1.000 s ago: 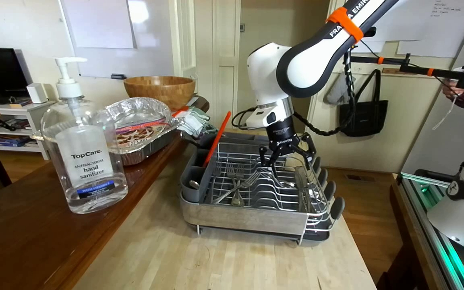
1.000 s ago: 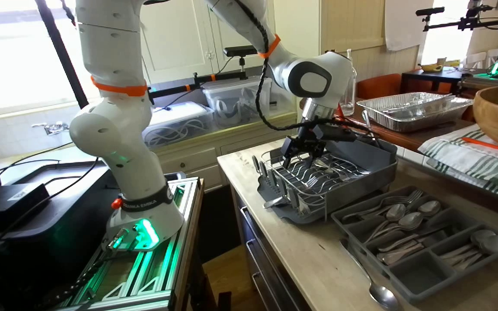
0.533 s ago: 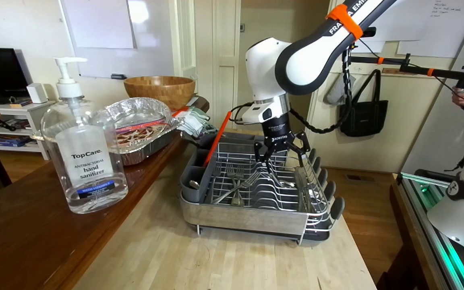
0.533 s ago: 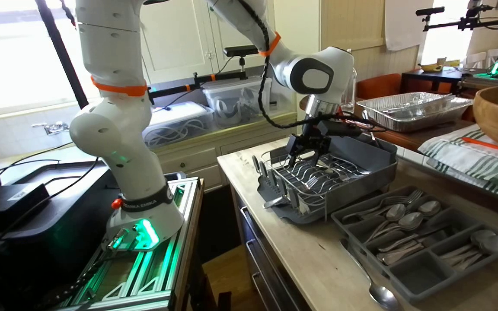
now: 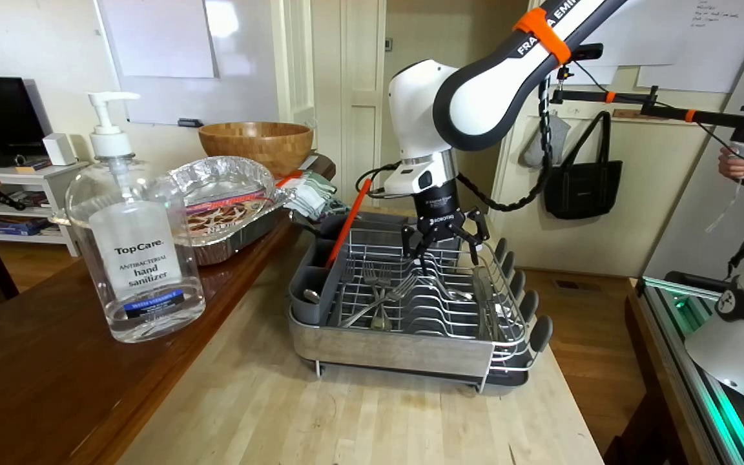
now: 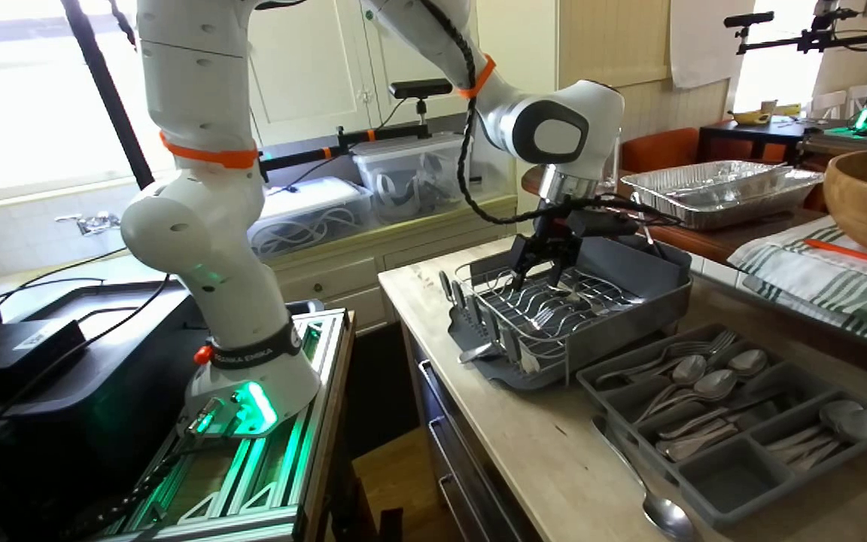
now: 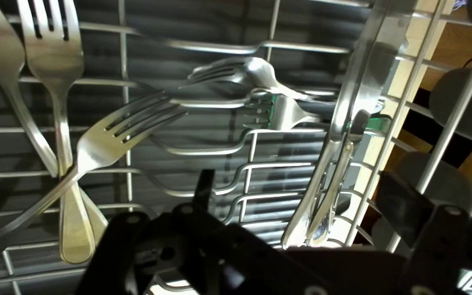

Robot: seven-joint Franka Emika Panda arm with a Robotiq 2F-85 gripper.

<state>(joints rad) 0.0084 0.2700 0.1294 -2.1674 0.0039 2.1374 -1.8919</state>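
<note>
My gripper (image 5: 449,261) hangs above the far part of a grey wire dish rack (image 5: 391,349), its black fingers wide apart with nothing between them. In the wrist view, two silver knives (image 7: 340,141) lie side by side on the wires, between the spread jaws as seen from there. Two forks (image 7: 256,76) rest close to the knife blades. Further left, another fork (image 7: 105,143) lies crossed over two more, one of them an upright-pointing fork (image 7: 53,53). Both exterior views show the gripper (image 6: 536,283) over the rack, touching no cutlery that I can make out.
A grey cutlery tray (image 6: 734,497) with spoons, forks and knives stands beside the rack, near a loose spoon (image 6: 663,512). Grey prongs (image 5: 540,332) line a rack edge. A red-handled utensil (image 5: 349,223) rises from the rack's caddy. Hand sanitizer (image 5: 143,258) stands on the brown counter.
The arm has shifted over the rack, away from its base and towards the caddy side, with a slight rise. The jaws have stayed apart, and the cutlery lies as before.
</note>
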